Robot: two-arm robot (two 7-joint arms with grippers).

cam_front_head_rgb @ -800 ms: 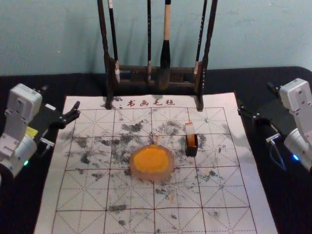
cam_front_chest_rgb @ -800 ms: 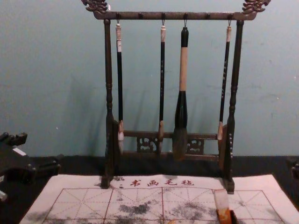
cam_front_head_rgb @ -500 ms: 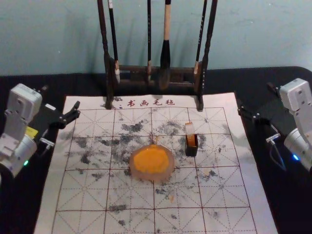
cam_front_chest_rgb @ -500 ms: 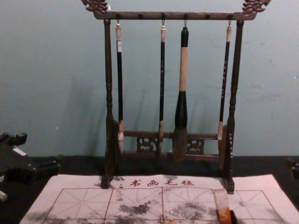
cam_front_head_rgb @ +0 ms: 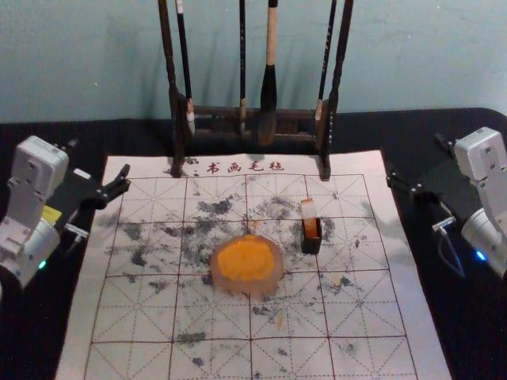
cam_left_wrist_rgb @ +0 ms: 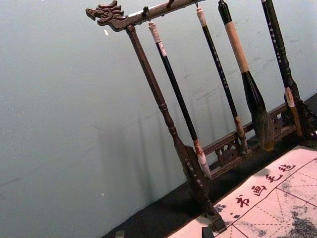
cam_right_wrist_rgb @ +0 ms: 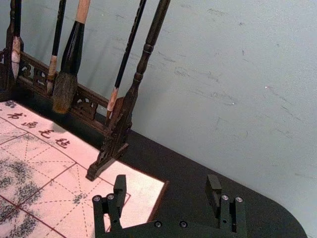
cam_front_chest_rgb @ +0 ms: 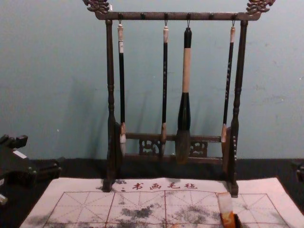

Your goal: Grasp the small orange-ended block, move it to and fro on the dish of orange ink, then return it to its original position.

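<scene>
Head view: a pale blue-green wall (cam_front_head_rgb: 428, 63) is seen behind a black-covered table (cam_front_head_rgb: 469, 336), on which a white calligraphy mat (cam_front_head_rgb: 421, 332) is spread, printed with a dark red grid and blotted with grey and black ink. At the mat's far edge a dark carved wooden rack (cam_front_head_rgb: 214, 113) is stood, its feet set at either side of a row of printed characters (cam_front_head_rgb: 245, 167).

The work area is flanked by two grippers. On the robot's left, the left gripper (cam_front_head_rgb: 99, 157) is poised beside the mat's far left part; on the other side, the right gripper (cam_front_head_rgb: 415, 158) is held near the far right corner. Both are seen released. In the left wrist view, the tips of the left gripper (cam_left_wrist_rgb: 164, 233) are spread apart; in the right wrist view, the fingers of the right gripper (cam_right_wrist_rgb: 166, 183) are parted wide.

Four brushes are hung from the rack, as seen in the chest view, the thickest brush (cam_front_chest_rgb: 184, 104) marked by a tan and black handle. Near the middle of the mat is placed a round, pinkish-rimmed dish (cam_front_head_rgb: 246, 287), its hollow coated with orange ink (cam_front_head_rgb: 245, 260). To the right of the dish, apart from it, a small black holder (cam_front_head_rgb: 311, 246) is set down. In it the orange-ended block (cam_front_head_rgb: 308, 210) is lodged, slightly tilted, its pale upper end raised above the holder and its orange part lowermost.
</scene>
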